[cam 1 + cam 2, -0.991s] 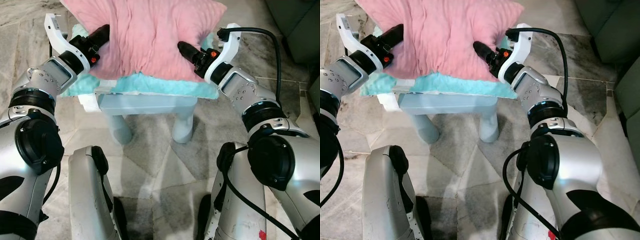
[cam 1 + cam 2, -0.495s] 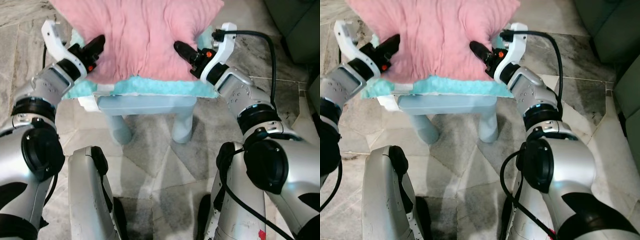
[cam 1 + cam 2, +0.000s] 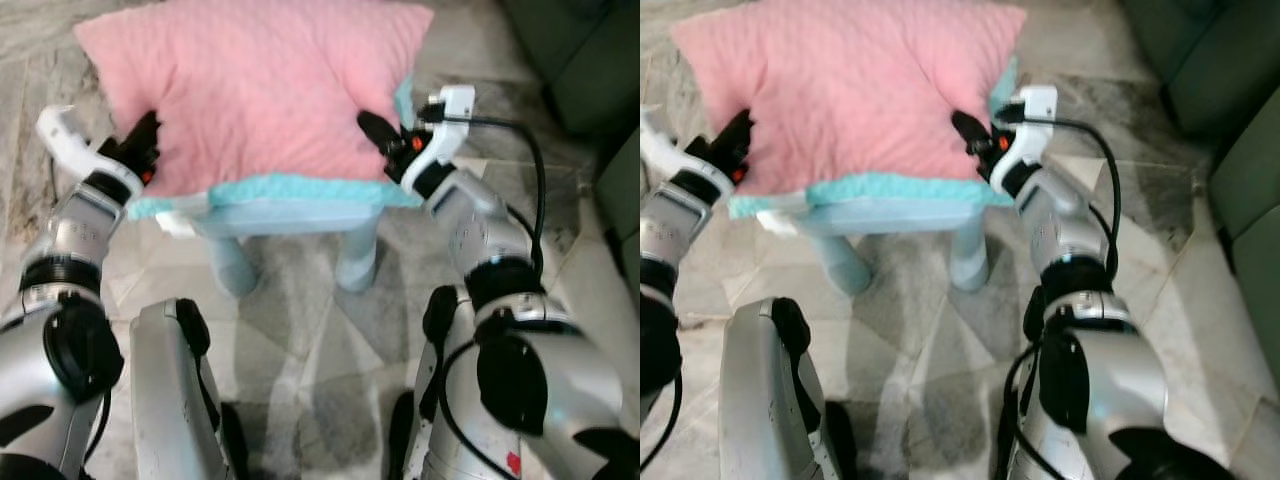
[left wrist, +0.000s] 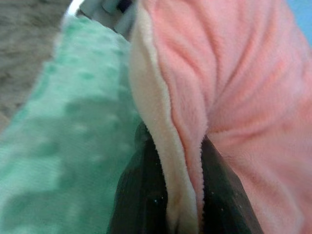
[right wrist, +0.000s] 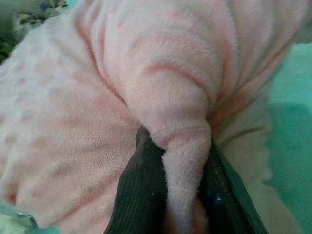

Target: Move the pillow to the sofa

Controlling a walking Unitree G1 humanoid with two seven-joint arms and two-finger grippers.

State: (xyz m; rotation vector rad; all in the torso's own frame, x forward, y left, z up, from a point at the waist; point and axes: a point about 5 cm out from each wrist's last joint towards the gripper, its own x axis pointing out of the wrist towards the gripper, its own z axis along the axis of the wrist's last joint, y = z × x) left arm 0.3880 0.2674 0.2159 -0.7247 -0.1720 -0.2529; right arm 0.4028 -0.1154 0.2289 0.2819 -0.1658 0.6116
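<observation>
Pulled nearer since a second ago, with more of its far edge now in sight: large soft pink plush pillow (image 3: pixel 255 95), held between both arms above the turquoise dotted fleece blanket (image 3: pixel 300 190) draped over a pale blue plastic stool with round legs (image 3: pixel 290 235). Underneath, grey marbled stone floor tiles (image 3: pixel 320 330), and off to the right a dark green upholstered sofa (image 3: pixel 1200 70), well apart from the pillow. Clamped on the pillow's left edge, left gripper (image 3: pixel 143 143), black fingers (image 4: pixel 141 195) closed tight around a thin fold of pink fabric, seam pinched between them, green blanket just beside. Clamped likewise on the pillow's right edge, right gripper (image 3: pixel 378 135), fingers (image 5: pixel 139 195) squeezed onto a thick bunched ridge of plush. Curving from the right wrist back toward the forearm, thin black cable (image 3: pixel 520 140).
</observation>
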